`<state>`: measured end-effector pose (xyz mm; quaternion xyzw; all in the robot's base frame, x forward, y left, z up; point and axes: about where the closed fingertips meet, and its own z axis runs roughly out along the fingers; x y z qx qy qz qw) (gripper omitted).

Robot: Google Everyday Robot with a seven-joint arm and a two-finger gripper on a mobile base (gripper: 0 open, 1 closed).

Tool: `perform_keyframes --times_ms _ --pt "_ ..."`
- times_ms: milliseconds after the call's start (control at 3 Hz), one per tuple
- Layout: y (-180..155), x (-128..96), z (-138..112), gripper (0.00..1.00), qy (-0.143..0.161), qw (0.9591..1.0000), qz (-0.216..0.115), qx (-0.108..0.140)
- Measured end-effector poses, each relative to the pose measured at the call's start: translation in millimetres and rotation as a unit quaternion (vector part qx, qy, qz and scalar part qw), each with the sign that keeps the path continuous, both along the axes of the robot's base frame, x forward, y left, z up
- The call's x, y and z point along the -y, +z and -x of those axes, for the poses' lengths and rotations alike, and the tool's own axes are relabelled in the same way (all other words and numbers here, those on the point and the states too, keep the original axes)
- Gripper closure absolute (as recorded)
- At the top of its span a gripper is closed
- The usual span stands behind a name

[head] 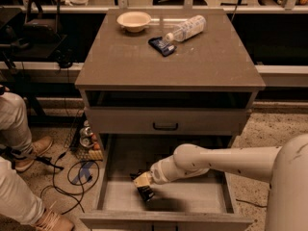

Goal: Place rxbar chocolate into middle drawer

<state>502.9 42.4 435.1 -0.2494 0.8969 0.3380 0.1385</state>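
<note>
The middle drawer (163, 220) is pulled out at the bottom of the grey-wood cabinet, its pale floor showing. My gripper (143, 182) reaches in from the right, low over the left part of the drawer floor. The rxbar chocolate (146, 193), a small dark bar, is right at the gripper's tip, at or just above the floor. I cannot tell whether it touches the floor.
On the cabinet top (168, 61) are a pale bowl (134, 20), a lying water bottle (187, 29) and a blue-wrapped bar (161, 45). The closed drawer with the black handle (165, 126) is above. A person's legs (19, 186), cables (72, 172) and cans (86, 136) are on the left.
</note>
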Motion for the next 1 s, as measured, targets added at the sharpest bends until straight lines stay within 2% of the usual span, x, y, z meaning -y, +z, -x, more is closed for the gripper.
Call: perform_keyframes --times_ms 333,667,1000 --pt "1.9 9.8 -3.9 0.13 -0.016 0.9998 -0.008 0.005" --pt "11.5 39.8 -10.9 0.00 -0.048 0.9987 -0.005 0.018" --pt "27.5 71.9 -21.5 0.00 -0.071 0.9969 0.010 0.033"
